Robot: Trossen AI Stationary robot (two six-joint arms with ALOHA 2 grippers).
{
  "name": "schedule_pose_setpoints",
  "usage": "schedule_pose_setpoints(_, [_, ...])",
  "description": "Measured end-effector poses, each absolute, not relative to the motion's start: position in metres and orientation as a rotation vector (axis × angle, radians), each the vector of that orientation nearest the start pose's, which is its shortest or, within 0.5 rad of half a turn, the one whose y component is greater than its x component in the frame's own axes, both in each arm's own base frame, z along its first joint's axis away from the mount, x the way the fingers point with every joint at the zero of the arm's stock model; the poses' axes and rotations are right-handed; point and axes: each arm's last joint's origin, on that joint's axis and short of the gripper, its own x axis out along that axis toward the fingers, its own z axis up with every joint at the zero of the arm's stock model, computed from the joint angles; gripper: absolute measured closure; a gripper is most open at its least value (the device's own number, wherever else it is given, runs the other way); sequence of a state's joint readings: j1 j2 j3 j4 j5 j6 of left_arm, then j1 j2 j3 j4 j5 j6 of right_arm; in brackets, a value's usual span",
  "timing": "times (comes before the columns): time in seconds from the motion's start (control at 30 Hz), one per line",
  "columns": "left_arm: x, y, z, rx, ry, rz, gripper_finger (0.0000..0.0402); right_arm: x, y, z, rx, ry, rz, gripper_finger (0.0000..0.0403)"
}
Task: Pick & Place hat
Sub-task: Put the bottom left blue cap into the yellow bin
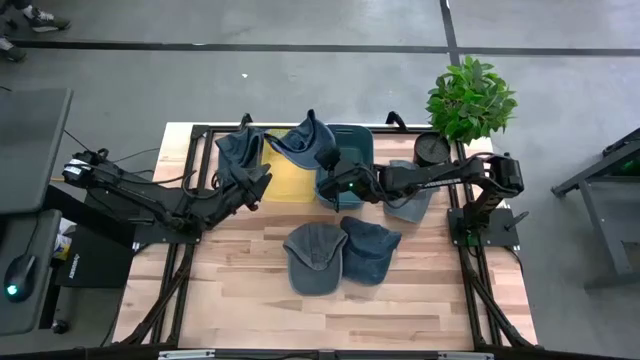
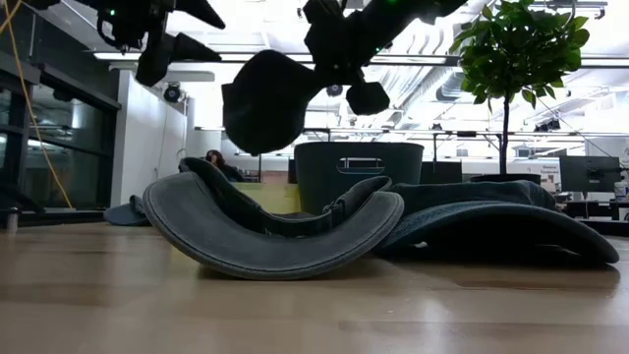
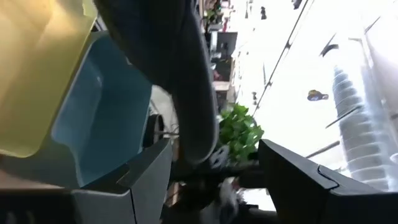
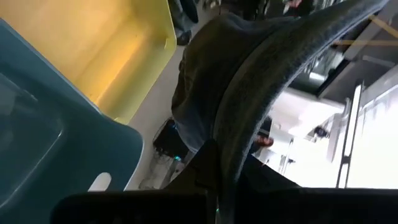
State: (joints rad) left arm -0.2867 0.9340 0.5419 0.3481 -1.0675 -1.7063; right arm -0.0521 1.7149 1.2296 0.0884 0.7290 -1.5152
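Observation:
My right gripper (image 1: pixel 326 160) is shut on a blue cap (image 1: pixel 303 135), which is held in the air over the yellow bin (image 1: pixel 285 178) and the teal bin (image 1: pixel 350 150). The cap also shows in the low view (image 2: pixel 265 103) and in the left wrist view (image 3: pixel 183 68). My left gripper (image 1: pixel 258 188) is open and empty, just left of the yellow bin. It is beside a dark cap (image 1: pixel 240 155) that lies at the far left. Two more caps (image 1: pixel 315 255) (image 1: pixel 368 250) lie on the table in the middle, the left one upside down, the right one crown up. My right gripper pinches the blue cap's brim (image 4: pixel 245 134) between its two fingers, which come from the table's right side. The brim's curved edge runs back between the fingers. The cap is lifted clear, and its crown (image 4: pixel 208 74) is beyond the fingertips, toward the left.
Another cap (image 1: pixel 410 203) lies under my right arm, right of the teal bin. A potted plant (image 1: pixel 470 98) and a dark round pot (image 1: pixel 432 148) stand at the far right corner. The nearest strip of the wooden table (image 1: pixel 300 315) is bare.

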Motion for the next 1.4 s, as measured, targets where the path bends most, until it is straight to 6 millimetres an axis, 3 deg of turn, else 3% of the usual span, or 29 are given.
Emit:
schedule_pose_setpoints(0.37, [0.203,-0.012,0.270,-1.637,-0.612,0.584,0.0165,0.385,-0.046,0.273,-1.803,0.959,-0.249,0.0398])
schedule_pose_setpoints(1.0, [0.228,0.010,0.255,-1.739,-0.625,0.557,0.0165,0.382,-0.061,0.274,-1.826,0.979,-0.240,0.0398])
schedule_pose_setpoints(1.4, [0.252,0.010,0.253,-1.728,-0.671,0.592,0.0165,0.382,-0.070,0.273,-1.821,0.954,-0.213,0.0398])
